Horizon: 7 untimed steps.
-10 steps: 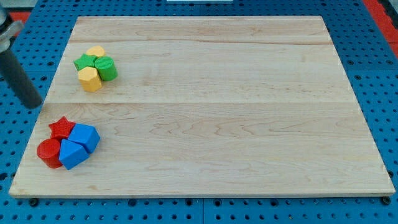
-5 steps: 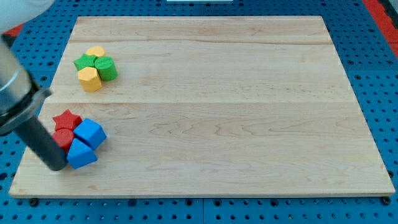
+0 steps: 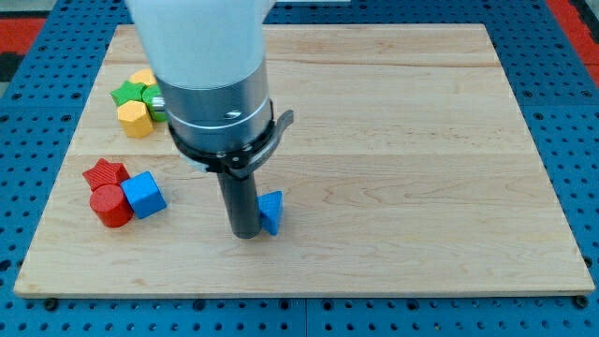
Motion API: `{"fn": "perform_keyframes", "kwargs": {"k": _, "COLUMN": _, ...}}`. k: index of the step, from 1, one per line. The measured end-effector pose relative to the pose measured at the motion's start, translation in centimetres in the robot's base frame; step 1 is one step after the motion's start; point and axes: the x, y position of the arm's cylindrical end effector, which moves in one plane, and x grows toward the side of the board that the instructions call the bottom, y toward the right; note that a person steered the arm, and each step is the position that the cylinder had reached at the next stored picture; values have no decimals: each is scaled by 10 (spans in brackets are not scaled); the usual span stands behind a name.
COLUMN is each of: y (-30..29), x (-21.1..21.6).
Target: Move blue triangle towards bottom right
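At the view's left sit a red star [image 3: 104,172], a red cylinder [image 3: 110,205] and a blue cube [image 3: 144,195]. Right of them, my tip [image 3: 246,233], a bare rod holding nothing, touches the blue triangle [image 3: 271,212], a small wedge standing alone, low and left of the board's centre.

Blue triangle [image 3: 272,211], seemingly upright, lies board's lower-middle.

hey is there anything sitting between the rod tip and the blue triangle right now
Nothing: in the camera view my tip sits right against the view's left side of the blue triangle.
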Motion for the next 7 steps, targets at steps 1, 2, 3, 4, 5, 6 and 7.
{"fn": "perform_keyframes", "kwargs": {"k": 1, "y": -1, "x": -13}}
{"fn": "perform_keyframes", "kwargs": {"k": 2, "y": 0, "x": -33}}
{"fn": "perform_keyframes", "kwargs": {"k": 3, "y": 10, "x": -49}}
{"fn": "perform_keyframes", "kwargs": {"k": 4, "y": 50, "x": -48}}
{"fn": "perform_keyframes", "kwargs": {"k": 5, "y": 87, "x": -39}}
{"fn": "perform_keyframes", "kwargs": {"k": 6, "y": 128, "x": -34}}
{"fn": "perform_keyframes", "kwargs": {"k": 7, "y": 171, "x": -28}}
